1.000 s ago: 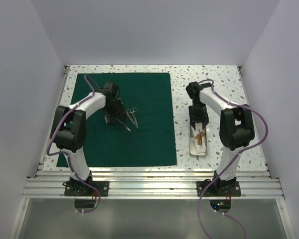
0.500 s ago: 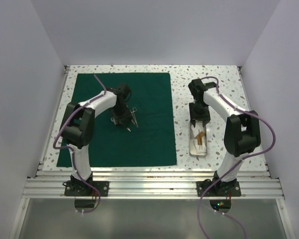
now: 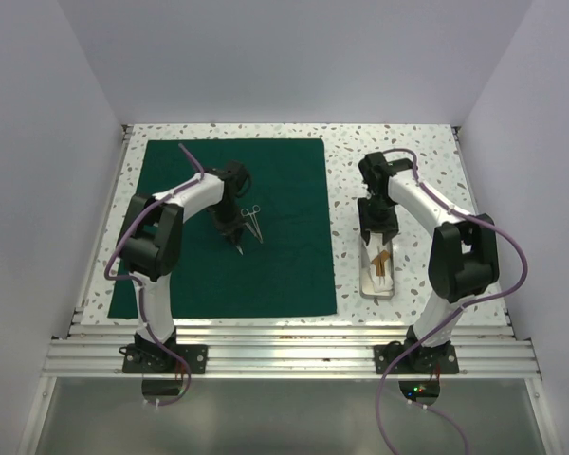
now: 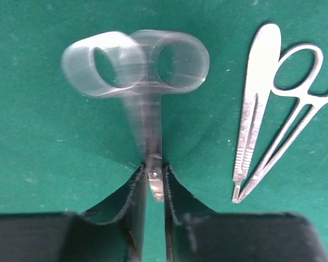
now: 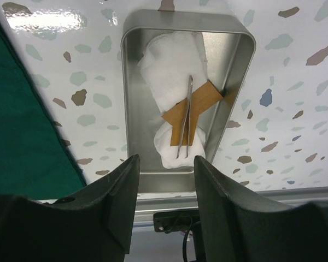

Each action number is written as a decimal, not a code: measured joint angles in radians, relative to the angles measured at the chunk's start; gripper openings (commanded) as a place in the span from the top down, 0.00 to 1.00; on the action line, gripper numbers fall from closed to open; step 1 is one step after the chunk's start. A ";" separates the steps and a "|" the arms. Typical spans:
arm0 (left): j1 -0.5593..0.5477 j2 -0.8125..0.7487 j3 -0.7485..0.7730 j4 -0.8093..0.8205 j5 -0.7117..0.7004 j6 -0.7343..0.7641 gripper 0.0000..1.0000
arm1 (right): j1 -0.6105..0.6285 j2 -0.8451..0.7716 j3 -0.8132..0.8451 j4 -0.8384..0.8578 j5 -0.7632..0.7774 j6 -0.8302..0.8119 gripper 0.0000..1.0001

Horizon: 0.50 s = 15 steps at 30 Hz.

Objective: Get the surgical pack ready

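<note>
The dark green drape [image 3: 284, 270] lies flat on the left half of the table. My left gripper [image 3: 233, 237] points down at it, shut on a pair of steel scissors [image 4: 146, 109]. In the left wrist view the gripper [image 4: 153, 176] pinches the scissors at the pivot screw, and the ring handles are blurred. A scalpel handle [image 4: 252, 114] and ring-handled forceps [image 4: 298, 103] lie on the drape just to the right. My right gripper [image 3: 379, 224] hangs open above the silver tray [image 3: 364, 277]. The tray [image 5: 130, 109] holds white gauze [image 5: 172, 57], a brown strip [image 5: 202, 98] and tweezers [image 5: 186, 117].
The speckled white tabletop [image 3: 408, 142] surrounds the drape and tray. White walls close in the left, right and back sides. An aluminium rail [image 3: 284, 332] runs along the near edge, just below the tray's near end.
My left gripper moved right over the scissors on the drape and closed on them. The right gripper shifted slightly over the tray, and is still moving.
</note>
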 measured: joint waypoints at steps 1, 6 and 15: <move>0.000 0.000 0.000 -0.004 -0.002 0.001 0.86 | 0.003 -0.001 0.001 0.000 -0.002 0.000 0.52; 0.000 -0.002 0.002 -0.005 -0.002 0.013 1.00 | 0.034 0.000 0.068 -0.024 -0.035 0.002 0.47; -0.007 -0.171 -0.086 0.064 0.117 0.188 1.00 | 0.089 -0.013 0.085 0.222 -0.444 0.183 0.34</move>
